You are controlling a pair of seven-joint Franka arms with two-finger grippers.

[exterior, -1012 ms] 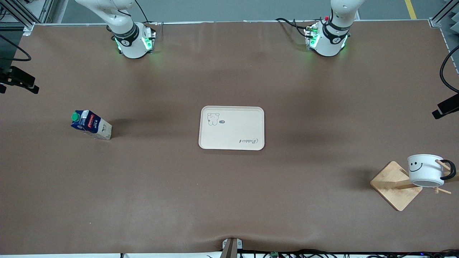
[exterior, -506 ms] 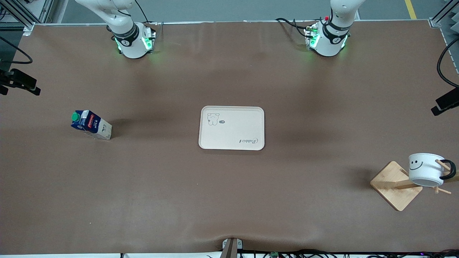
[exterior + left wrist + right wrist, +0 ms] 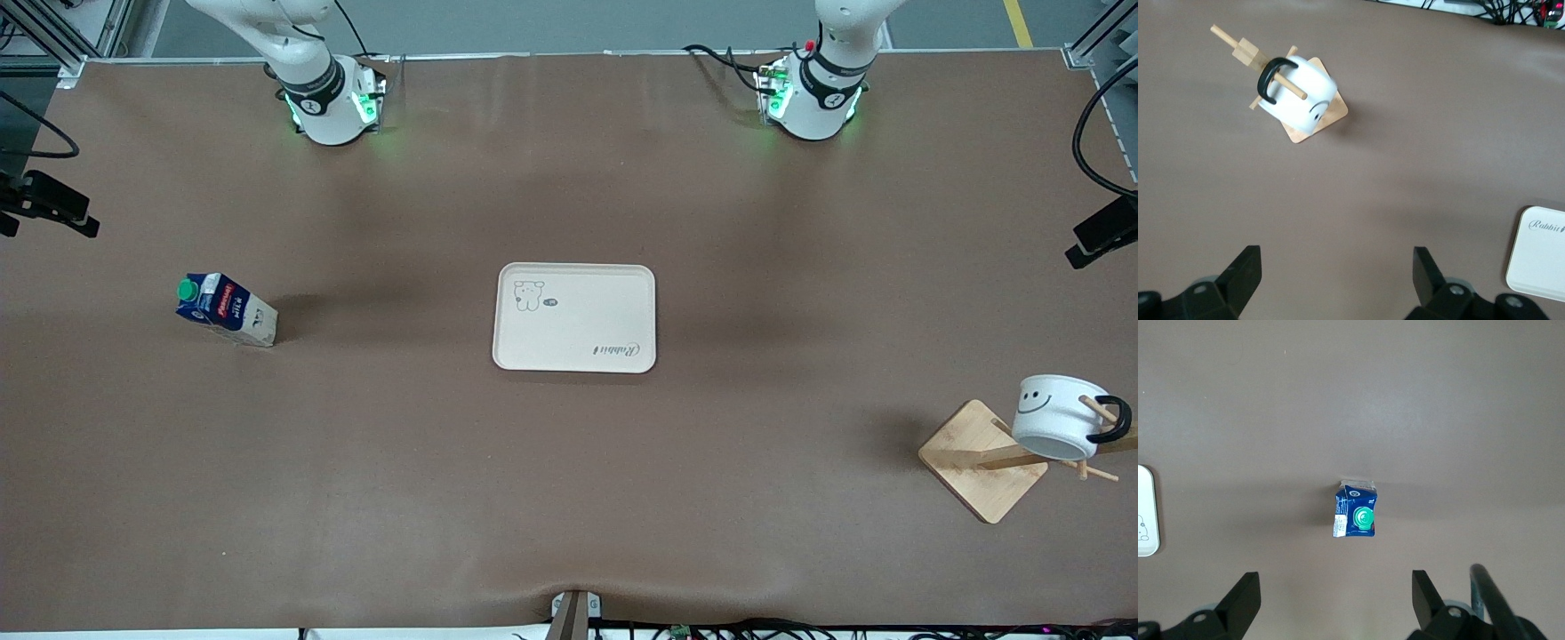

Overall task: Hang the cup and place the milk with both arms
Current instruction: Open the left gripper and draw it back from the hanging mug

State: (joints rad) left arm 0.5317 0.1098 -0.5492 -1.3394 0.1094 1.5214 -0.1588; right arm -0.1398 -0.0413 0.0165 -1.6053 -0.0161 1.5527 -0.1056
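The front view takes in the whole brown table (image 3: 569, 498) but shows little of either gripper, only dark pieces at the frame edges; the wrist views supply them. In the left wrist view the left gripper (image 3: 1337, 277) hangs in the air over bare table with its two black fingers (image 3: 1245, 270) spread wide and nothing between them, and the right wrist view shows the right gripper (image 3: 1335, 597) the same way, wide and empty, above the milk. The small white mug with a black handle and a black smiley face (image 3: 1058, 416) hangs tilted on a peg of the light wooden rack with a square base (image 3: 978, 462), at the left arm's end of the table and nearer the front camera than the tray; the left wrist view shows the peg passing through the handle, which the front view shows less plainly. The small dark-blue milk carton with a round green cap, red label and pale beige base (image 3: 226, 309) stands upright at the right arm's end of the table, well apart from the cream rectangular tray printed with a small bear (image 3: 574, 316) at the middle. From the right wrist view the carton's cap faces straight up.
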